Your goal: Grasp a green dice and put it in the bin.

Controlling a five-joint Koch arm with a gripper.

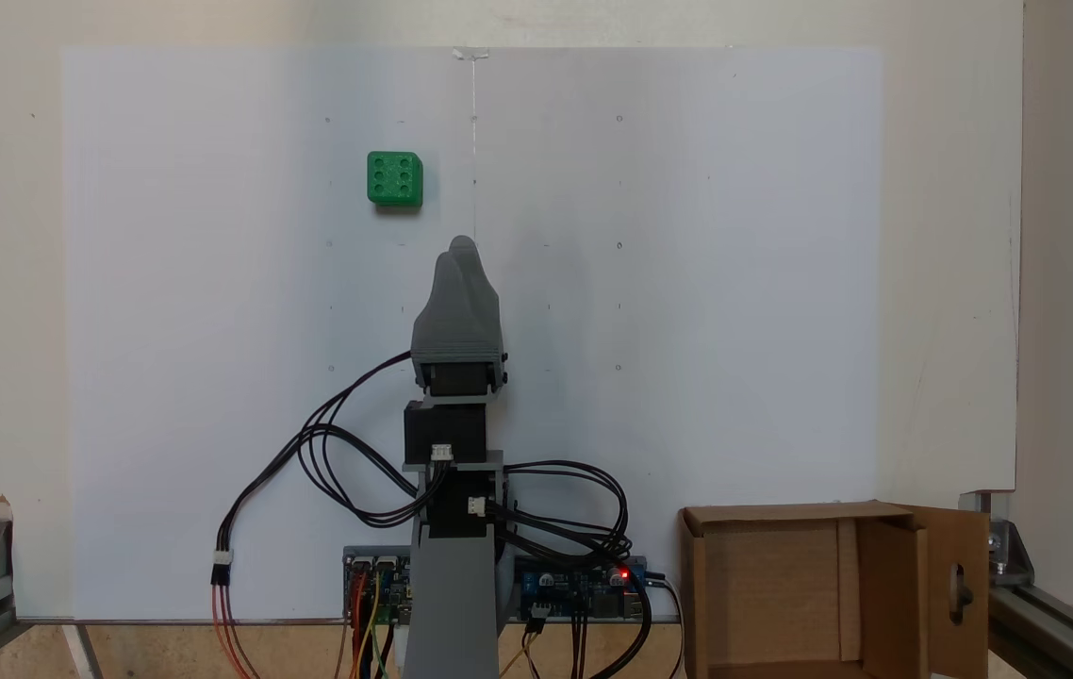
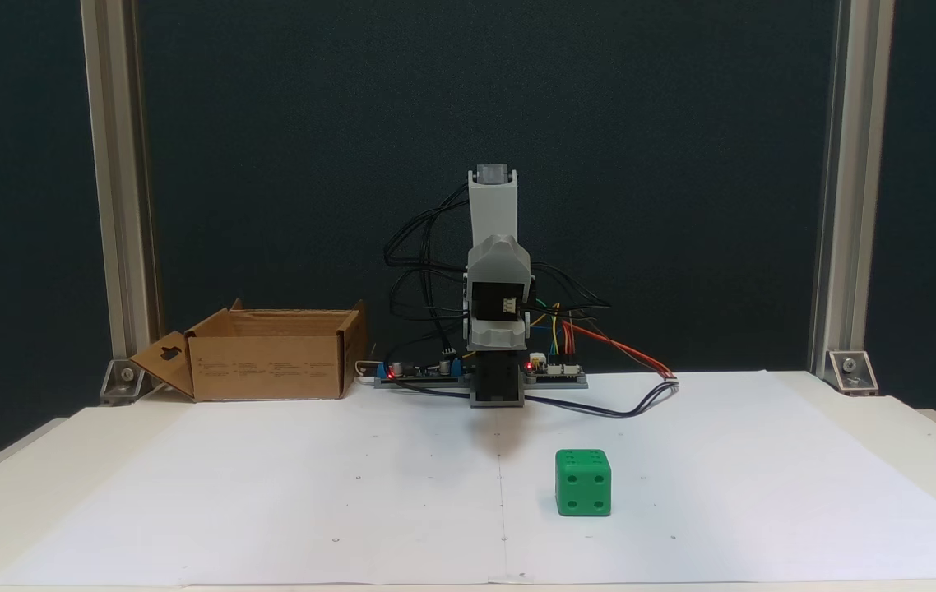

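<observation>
On the white sheet [image 1: 216,377], green dice [image 1: 394,178] lies untouched ahead of my gripper [image 1: 463,247], partly open; reach comes next, toward bin [image 1: 782,585] later.

bare sheet [image 1: 687,283] all around green dice [image 1: 394,178]

A white paper sheet [image 1: 687,283] covers most of the pale surface [image 2: 887,419] before me. Aluminium frame posts [image 2: 850,189] rise at its corners on metal brackets [image 2: 849,367], against a dark backdrop [image 2: 287,123]. Circuit boards [image 1: 584,587] with a red light sit at one edge of the sheet.
</observation>
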